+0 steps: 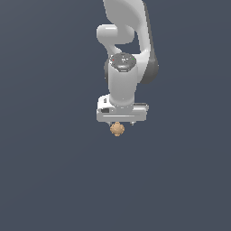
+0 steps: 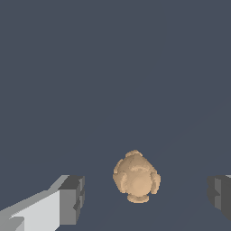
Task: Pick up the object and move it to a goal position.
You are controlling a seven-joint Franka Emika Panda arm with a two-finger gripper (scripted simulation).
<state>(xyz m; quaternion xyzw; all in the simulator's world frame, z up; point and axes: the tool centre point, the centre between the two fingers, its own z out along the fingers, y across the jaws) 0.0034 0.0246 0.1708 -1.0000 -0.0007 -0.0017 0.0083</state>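
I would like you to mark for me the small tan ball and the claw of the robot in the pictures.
tan ball [image 2: 136, 177]: wrist view, on the middle of its lumpy surface.
claw [image 2: 146, 193]: wrist view, midway between its two grey fingertips, which stand apart on either side of the ball.

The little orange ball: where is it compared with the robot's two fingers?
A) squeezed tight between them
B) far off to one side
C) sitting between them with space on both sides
C: in the wrist view the ball lies between the fingers, gaps showing on both sides.
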